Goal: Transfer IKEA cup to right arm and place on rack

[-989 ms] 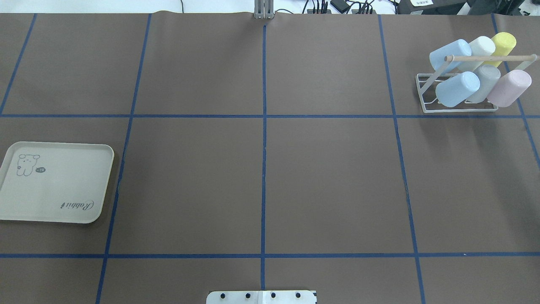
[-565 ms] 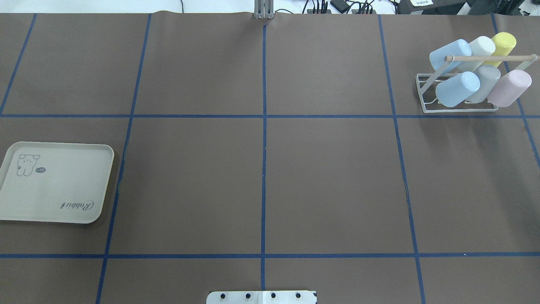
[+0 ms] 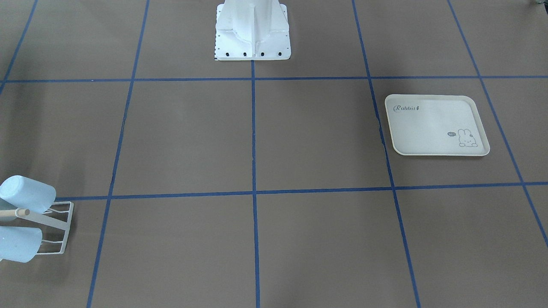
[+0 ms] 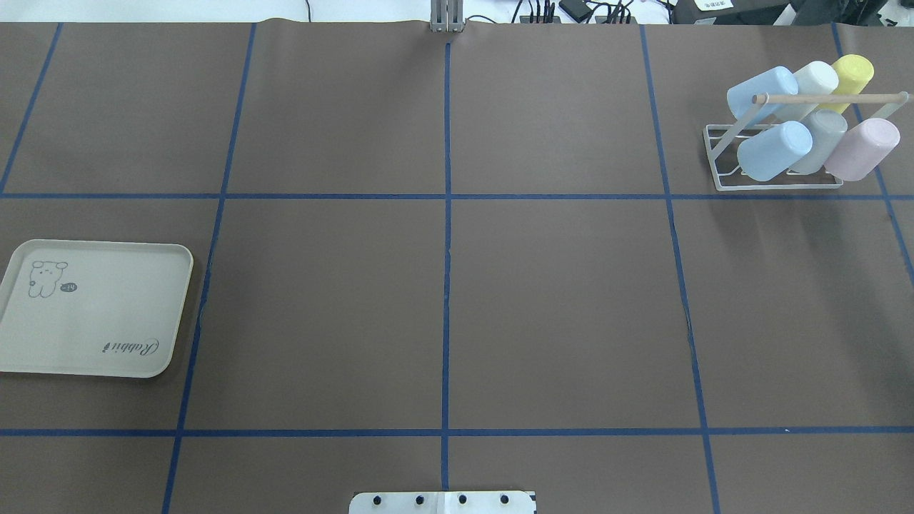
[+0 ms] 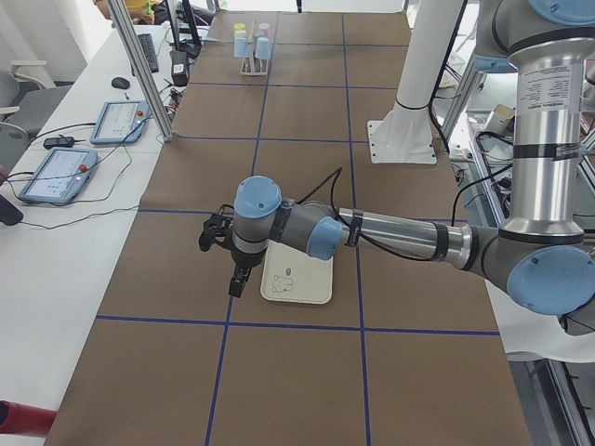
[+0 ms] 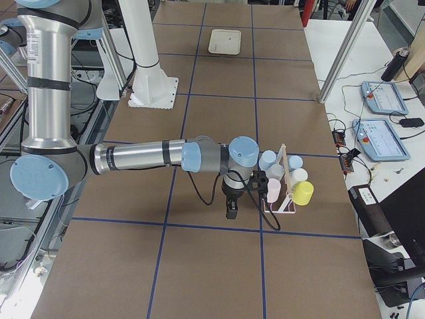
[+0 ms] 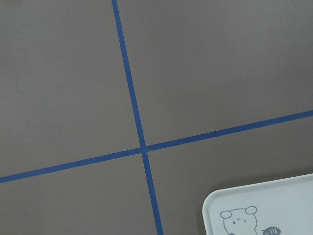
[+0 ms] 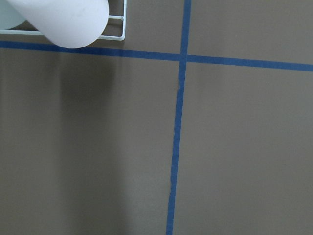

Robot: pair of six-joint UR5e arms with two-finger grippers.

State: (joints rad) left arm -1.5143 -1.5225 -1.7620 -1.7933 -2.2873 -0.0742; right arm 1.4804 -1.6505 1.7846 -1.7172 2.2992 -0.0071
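All six IKEA cups [image 4: 774, 150] sit on the rack [image 4: 771, 187]; the opening of the left claw [image 5: 238, 286] and right claw [image 6: 231, 212] cannot be told (side views only). The right claw hangs near the rack: a careless swing could knock the pink cup [image 4: 862, 148] onto the tabletop [image 4: 557, 300].

- Table [image 4: 564, 307]: covered w/ brown sheet, blue tape grid.
- Cream tray [image 4: 107, 314]: laid flat, left edge.
- Wire rack [image 4: 778, 188]: set far right.
- Robot base plate [image 4: 443, 502]: near edge, centre.

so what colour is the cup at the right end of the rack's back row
Yellow. That cup on the rack shows best in the overhead exterior view.
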